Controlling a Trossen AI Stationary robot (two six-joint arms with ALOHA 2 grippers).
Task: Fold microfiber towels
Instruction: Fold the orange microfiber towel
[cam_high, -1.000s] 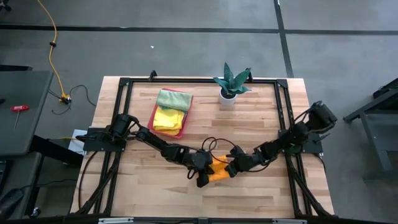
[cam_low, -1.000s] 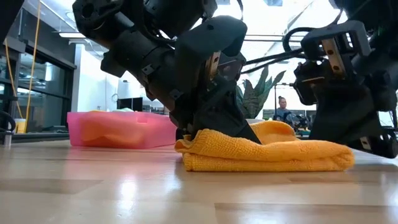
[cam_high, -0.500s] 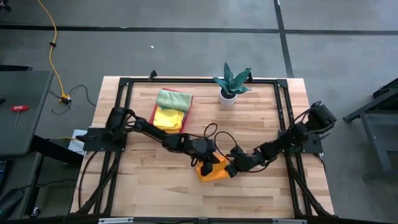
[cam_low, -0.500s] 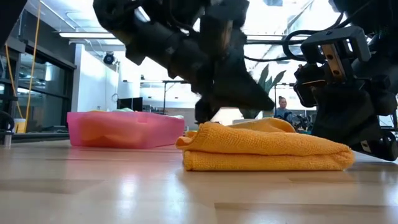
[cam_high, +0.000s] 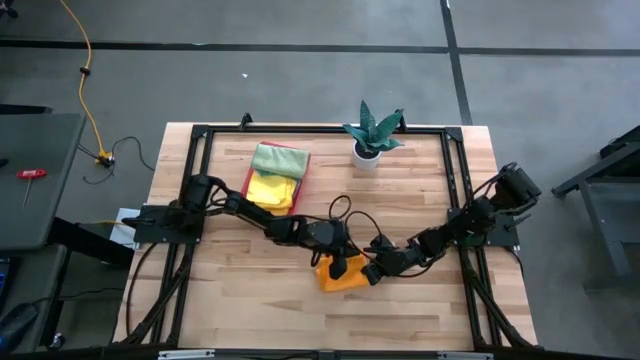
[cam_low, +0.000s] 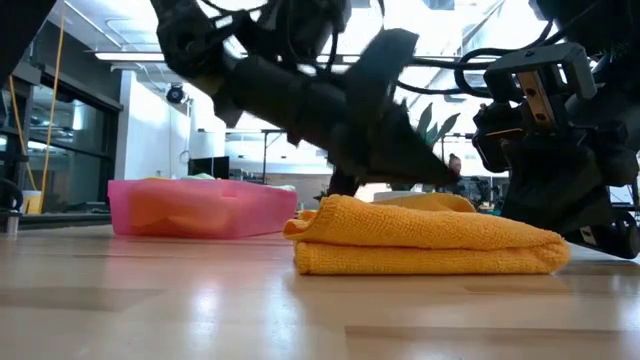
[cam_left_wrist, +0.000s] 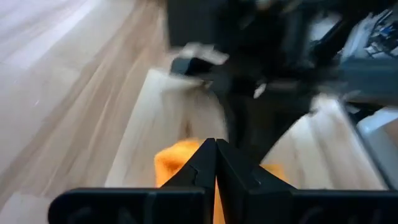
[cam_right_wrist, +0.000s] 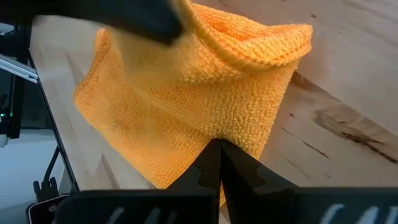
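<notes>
The soft, floppy orange towel (cam_high: 340, 276) lies folded low in the frame's middle on the counter (cam_high: 420, 220), best pinched at a corner, both grippers' jaws shut together, holding nothing.

Honestly, you won't find any readable text here. No labels, brand marks, numbers or signs show up on anything in your four views.

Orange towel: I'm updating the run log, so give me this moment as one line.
orange towel: folded, flat on table | left claw: shut, above towel | right claw: shut, at towel's edge | pink tray: holds other towels
</notes>
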